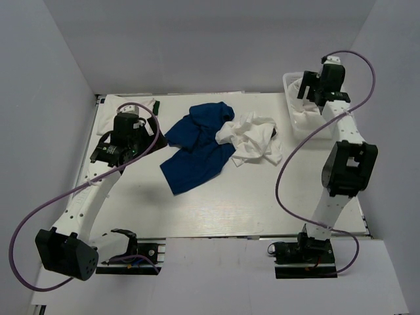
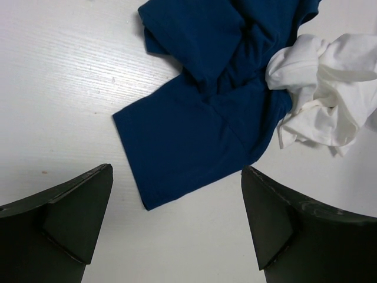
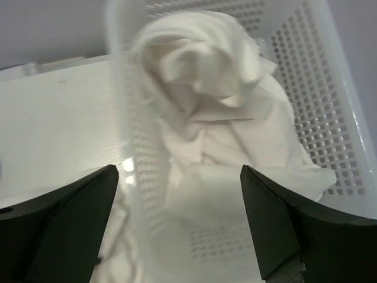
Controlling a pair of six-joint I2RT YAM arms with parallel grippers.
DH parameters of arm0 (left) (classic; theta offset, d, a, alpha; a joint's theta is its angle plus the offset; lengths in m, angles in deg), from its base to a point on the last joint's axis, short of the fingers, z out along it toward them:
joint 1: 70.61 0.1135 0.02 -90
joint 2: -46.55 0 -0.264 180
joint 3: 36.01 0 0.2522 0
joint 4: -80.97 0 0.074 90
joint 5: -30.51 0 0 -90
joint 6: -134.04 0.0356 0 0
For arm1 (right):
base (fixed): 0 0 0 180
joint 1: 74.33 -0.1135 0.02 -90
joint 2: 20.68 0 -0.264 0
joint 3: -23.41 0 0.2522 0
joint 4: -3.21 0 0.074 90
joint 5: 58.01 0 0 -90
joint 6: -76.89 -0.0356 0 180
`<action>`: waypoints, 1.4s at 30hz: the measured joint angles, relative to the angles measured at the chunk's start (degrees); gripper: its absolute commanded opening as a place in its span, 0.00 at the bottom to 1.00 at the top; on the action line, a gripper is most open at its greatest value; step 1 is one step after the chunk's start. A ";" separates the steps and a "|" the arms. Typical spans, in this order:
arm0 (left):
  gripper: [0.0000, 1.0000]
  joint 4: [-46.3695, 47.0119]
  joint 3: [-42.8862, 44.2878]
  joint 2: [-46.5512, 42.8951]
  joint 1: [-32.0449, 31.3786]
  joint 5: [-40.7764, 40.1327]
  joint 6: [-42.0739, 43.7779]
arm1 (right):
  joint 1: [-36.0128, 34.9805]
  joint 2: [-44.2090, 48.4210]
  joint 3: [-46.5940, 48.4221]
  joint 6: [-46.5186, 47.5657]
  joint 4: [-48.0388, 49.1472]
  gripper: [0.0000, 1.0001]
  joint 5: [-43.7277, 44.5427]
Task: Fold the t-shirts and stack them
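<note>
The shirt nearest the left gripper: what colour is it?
That shirt is royal blue, no print showing; clearest in the left wrist view.

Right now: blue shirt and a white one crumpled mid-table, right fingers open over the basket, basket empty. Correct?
Basket isn't empty: the right wrist view shows crumpled white cloth inside. Blue shirt, white shirt mid-table and open right fingers over it all stand.

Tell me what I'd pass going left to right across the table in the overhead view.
left arm → blue t-shirt → crumpled white t-shirt → white basket. The right arm overlaps the basket, so it's left out.
</note>
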 measured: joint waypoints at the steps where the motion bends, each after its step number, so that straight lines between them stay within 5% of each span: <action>1: 1.00 -0.66 0.00 0.00 0.00 0.00 0.04 | -1.25 3.30 -2.47 0.24 -0.09 0.90 -0.15; 10: 1.00 -1.05 -2.36 -1.36 0.00 0.70 -0.96 | -17.49 24.65 -19.74 -1.75 2.54 0.90 -3.52; 14: 1.00 -2.69 -2.73 -1.97 0.00 0.63 -1.70 | -19.34 24.46 -31.67 -6.29 2.56 0.90 -5.66; 20: 1.00 -4.57 -2.73 -2.05 0.00 0.50 -2.19 | -23.85 18.01 -36.76 -12.13 2.10 0.90 -4.22; 21: 1.00 -4.68 -2.73 -2.14 0.00 0.44 -2.21 | -24.61 17.33 -37.40 -12.79 2.91 0.87 -3.67; 23: 1.00 -4.79 -2.73 -2.43 0.00 0.39 -2.27 | -25.86 15.47 -37.48 -13.44 4.02 0.67 -3.06; 24: 1.00 -4.92 -2.73 -2.62 0.00 0.39 -2.36 | -26.23 14.49 -37.33 -13.84 4.63 0.40 -2.67; 27: 1.00 -5.64 -2.73 -3.02 0.00 0.31 -2.67 | -26.71 12.48 -36.06 -15.56 4.42 0.00 -0.46; 35: 1.00 -7.30 -2.75 -5.86 0.00 -0.79 -2.64 | -27.06 24.33 -32.68 -15.69 4.17 0.00 1.62; 42: 1.00 -7.19 -2.80 -7.21 0.00 -1.16 -2.67 | -26.18 33.18 -12.48 -13.53 8.68 0.00 8.68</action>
